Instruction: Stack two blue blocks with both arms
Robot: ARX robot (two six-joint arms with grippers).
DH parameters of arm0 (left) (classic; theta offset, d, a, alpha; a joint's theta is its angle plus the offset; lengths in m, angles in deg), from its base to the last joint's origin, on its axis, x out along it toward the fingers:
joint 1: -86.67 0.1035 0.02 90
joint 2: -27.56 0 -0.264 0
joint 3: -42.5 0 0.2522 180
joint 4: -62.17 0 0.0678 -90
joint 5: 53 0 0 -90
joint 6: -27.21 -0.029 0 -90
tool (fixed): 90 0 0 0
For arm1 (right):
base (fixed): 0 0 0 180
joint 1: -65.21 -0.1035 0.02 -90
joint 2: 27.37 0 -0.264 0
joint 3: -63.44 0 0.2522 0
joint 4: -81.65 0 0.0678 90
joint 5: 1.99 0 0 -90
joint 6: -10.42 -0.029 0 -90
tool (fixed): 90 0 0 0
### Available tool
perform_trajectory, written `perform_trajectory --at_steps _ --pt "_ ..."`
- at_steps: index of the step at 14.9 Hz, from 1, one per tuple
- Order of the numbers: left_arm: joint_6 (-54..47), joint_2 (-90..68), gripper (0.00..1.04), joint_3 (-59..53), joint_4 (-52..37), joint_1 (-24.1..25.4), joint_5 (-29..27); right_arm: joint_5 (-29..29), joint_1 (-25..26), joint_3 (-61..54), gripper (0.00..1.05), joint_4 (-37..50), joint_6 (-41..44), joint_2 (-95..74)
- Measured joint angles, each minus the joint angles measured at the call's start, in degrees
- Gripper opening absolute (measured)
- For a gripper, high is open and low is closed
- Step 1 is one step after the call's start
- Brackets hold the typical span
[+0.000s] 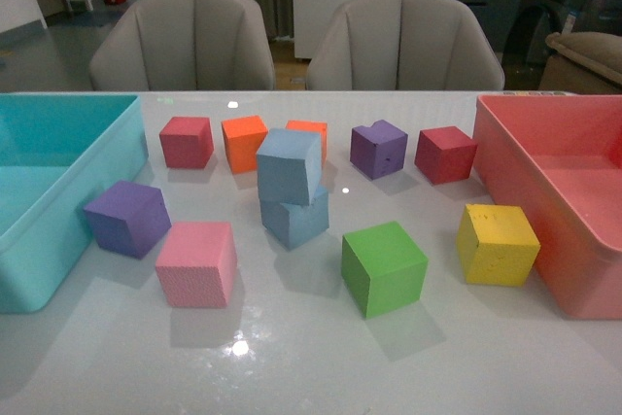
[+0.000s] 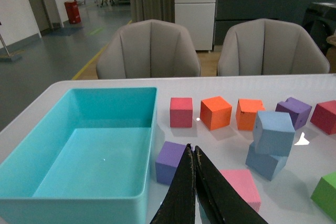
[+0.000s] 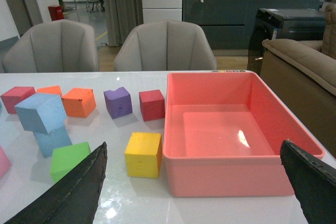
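Note:
Two pale blue blocks stand stacked mid-table: the upper blue block (image 1: 289, 165) sits skewed on the lower blue block (image 1: 295, 218). The stack also shows in the left wrist view, upper (image 2: 273, 132) on lower (image 2: 265, 161), and in the right wrist view, upper (image 3: 41, 112) on lower (image 3: 52, 139). Neither arm shows in the front view. My left gripper (image 2: 191, 150) is shut and empty, held back from the stack, pointing nearly level from the near side. My right gripper (image 3: 194, 153) is wide open and empty, before the red bin (image 3: 226, 179).
A turquoise bin (image 1: 58, 240) stands left, the red bin (image 1: 544, 201) right. Around the stack lie the purple cube (image 1: 127, 218) and pink (image 1: 197, 263), green (image 1: 383, 267), yellow (image 1: 498, 244), red (image 1: 187, 142), orange (image 1: 244, 143), purple (image 1: 378, 149) and dark red (image 1: 445, 155) cubes.

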Motion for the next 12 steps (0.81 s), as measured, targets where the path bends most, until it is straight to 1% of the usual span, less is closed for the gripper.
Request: perform_trajectory --at_steps 3,7,8,9,11,12 --pt "0.0 6.2 0.02 -3.8 2.4 5.7 6.2 0.0 0.0 0.0 0.98 0.0 0.0 0.0" --pt "0.0 13.2 0.02 -7.0 6.3 11.0 11.3 0.0 0.0 0.0 0.98 0.0 0.0 0.0" --pt "0.0 15.0 0.02 -7.5 7.7 14.8 16.1 0.0 0.0 0.0 0.98 0.0 0.0 0.0" --pt "0.0 16.4 0.02 -7.8 8.5 18.1 17.1 0.0 0.0 0.0 0.98 0.0 0.0 0.0" --pt "0.0 19.1 0.02 -8.4 10.4 17.4 18.2 0.0 0.0 0.0 0.98 0.0 0.0 0.0" --pt "0.0 20.2 0.02 -10.0 9.3 17.5 18.2 0.0 0.0 0.0 0.98 0.0 0.0 0.0"
